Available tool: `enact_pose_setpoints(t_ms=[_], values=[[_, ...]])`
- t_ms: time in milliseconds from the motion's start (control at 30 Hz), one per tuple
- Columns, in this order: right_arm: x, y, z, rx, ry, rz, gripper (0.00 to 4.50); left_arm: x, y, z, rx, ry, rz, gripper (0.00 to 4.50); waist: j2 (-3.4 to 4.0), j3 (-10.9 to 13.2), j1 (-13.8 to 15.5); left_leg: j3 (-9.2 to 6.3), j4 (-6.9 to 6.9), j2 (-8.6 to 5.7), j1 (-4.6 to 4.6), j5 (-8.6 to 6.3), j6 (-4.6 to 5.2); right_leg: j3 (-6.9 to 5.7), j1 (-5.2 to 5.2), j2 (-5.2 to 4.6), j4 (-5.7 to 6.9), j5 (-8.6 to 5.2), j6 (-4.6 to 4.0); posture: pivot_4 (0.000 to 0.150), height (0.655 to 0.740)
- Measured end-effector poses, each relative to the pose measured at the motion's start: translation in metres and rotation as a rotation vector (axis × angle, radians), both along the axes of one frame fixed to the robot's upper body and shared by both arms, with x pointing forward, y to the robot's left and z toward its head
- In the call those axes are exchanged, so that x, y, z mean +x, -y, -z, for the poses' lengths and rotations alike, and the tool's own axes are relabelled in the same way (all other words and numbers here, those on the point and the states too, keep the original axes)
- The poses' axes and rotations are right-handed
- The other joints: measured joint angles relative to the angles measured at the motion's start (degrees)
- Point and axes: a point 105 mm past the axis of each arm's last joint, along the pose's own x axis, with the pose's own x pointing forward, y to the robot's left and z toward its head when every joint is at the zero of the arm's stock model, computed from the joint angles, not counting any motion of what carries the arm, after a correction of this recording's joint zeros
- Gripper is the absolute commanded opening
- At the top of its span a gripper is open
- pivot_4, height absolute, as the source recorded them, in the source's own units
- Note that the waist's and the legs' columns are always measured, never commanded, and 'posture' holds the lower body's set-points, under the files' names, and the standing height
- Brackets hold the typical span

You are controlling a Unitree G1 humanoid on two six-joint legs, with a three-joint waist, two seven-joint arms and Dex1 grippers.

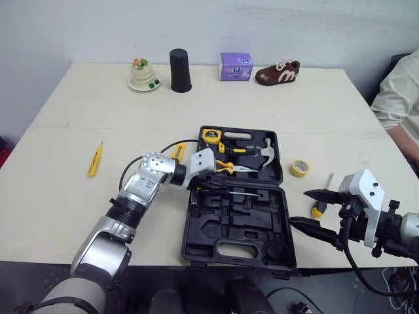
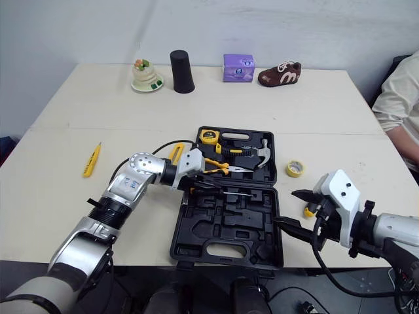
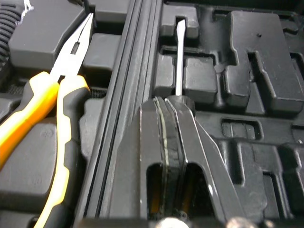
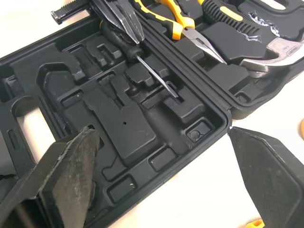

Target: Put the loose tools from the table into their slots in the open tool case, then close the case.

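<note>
The open black tool case (image 1: 239, 245) lies in the middle of the table. Its far half holds a tape measure (image 1: 211, 136), a hammer (image 1: 265, 152) and yellow-handled pliers (image 3: 52, 109). My left gripper (image 1: 209, 185) is shut with nothing in it, on top of the black handle of a screwdriver (image 3: 178, 61), whose shaft lies along a groove in the near half. To the right of the case my right gripper (image 1: 300, 207) hangs open with nothing in it. Loose on the table are a yellow tester (image 1: 94, 159), a yellow knife (image 1: 178, 152), a tape roll (image 1: 300, 168) and a small screwdriver with a black handle and a yellow end (image 1: 319, 208).
Along the far edge stand a cake-shaped ornament (image 1: 143, 74), a black cup (image 1: 180, 70), a purple box (image 1: 236, 66) and a brown shoe (image 1: 277, 72). A person's sleeve (image 1: 399, 98) shows at the right edge. The table's front edge runs just under the case.
</note>
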Motion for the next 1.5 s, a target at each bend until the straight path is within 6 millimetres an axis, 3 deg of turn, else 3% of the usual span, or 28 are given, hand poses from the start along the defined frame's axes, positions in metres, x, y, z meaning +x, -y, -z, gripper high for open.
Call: enact_pose_setpoints(t_ms=[267, 767, 967, 1100, 1133, 1233, 1267, 1367, 1467, 1500], values=[[0.001, 0.003, 0.002, -0.016, 0.0, 0.021, 4.5, 0.0, 0.003, 0.001, -0.007, 0.016, -0.008, 0.06, 0.0, 0.0, 0.0, -0.01, 0.0, -0.01, 0.0, -0.11, 0.17, 0.0, 0.01, -0.03, 0.0, 0.0, 0.0, 0.15, 0.7304], [-0.001, 0.006, 0.009, -0.016, -0.027, 0.04, 4.5, -0.007, 0.004, 0.009, 0.17, 0.225, 0.1, 0.06, 0.1, -1.2, 0.1, 0.03, -0.57, 0.03, 0.28, -0.19, 0.14, -0.01, 0.32, -0.03, -0.67, -0.02, -0.04, 0.15, 0.7304], [-0.001, 0.006, 0.009, -0.018, -0.024, 0.047, 4.5, -0.004, 0.011, 0.009, 0.131, 0.194, 0.079, 0.06, 0.2, -1.4, 0.6, -0.05, -0.59, -0.08, 0.28, -0.27, 0.28, -0.06, 0.45, -0.14, -0.84, 0.0, 0.0, 0.15, 0.7304], [-0.002, 0.01, 0.011, -0.028, -0.027, 0.064, 4.5, -0.003, 0.002, 0.002, -0.001, 0.062, 0.018, 0.06, 0.12, -1.3, 0.2, -0.01, -0.6, -0.06, 0.02, -0.25, 0.28, -0.07, 0.14, -0.2, -0.78, 0.05, 0.07, 0.15, 0.7304], [-0.002, 0.012, 0.011, -0.03, -0.027, 0.075, 4.5, -0.003, -0.002, 0.001, -0.032, 0.021, 0.005, 0.34, 0.14, -1.2, 0.1, 0.0, -0.63, -0.05, -0.04, -0.22, 0.22, -0.06, 0.05, -0.19, -0.76, 0.05, 0.06, 0.15, 0.7304], [-0.006, 0.027, 0.006, -0.026, -0.011, 0.129, 4.5, -0.008, -0.026, -0.016, -0.167, -0.132, -0.047, 1.34, 0.2, -0.6, -0.3, 0.05, -0.65, 0.15, -0.15, 0.02, -0.21, -0.03, -0.13, 0.04, -0.72, 0.01, 0.02, 0.15, 0.7304], [-0.011, 0.036, 0.007, -0.022, -0.022, 0.153, 4.5, -0.013, -0.046, -0.028, -0.212, -0.165, -0.072, 1.63, 0.23, -0.4, -0.5, 0.06, -0.69, 0.26, -0.16, 0.03, -0.33, -0.04, -0.17, 0.15, -0.72, -0.02, -0.05, 0.15, 0.7304], [-0.023, 0.071, 0.005, -0.019, -0.05, 0.249, 4.5, -0.022, -0.112, -0.048, -0.268, -0.168, -0.265, 3.06, 0.35, -0.3, -0.6, 0.06, -0.82, 0.46, -0.02, -0.1, -0.62, -0.09, -0.17, 0.3, -0.71, -0.26, -0.2, 0.15, 0.7304], [-0.037, 0.104, 0.005, -0.031, -0.077, 0.338, 4.5, -0.042, -0.18, -0.036, -0.276, -0.193, -0.536, 4.48, 0.53, -0.2, -0.8, 0.15, -0.85, 0.45, 0.07, -0.26, -0.65, -0.04, -0.14, 0.24, -0.73, -0.42, -0.18, 0.15, 0.7304], [-0.042, 0.117, 0.008, -0.036, -0.095, 0.38, 4.5, -0.048, -0.201, -0.031, -0.272, -0.204, -0.637, 4.48, 0.39, -0.1, -0.8, 0.14, -0.82, 0.45, 0.08, -0.29, -0.65, -0.06, -0.12, 0.22, -0.75, -0.42, -0.19, 0.15, 0.7304]])
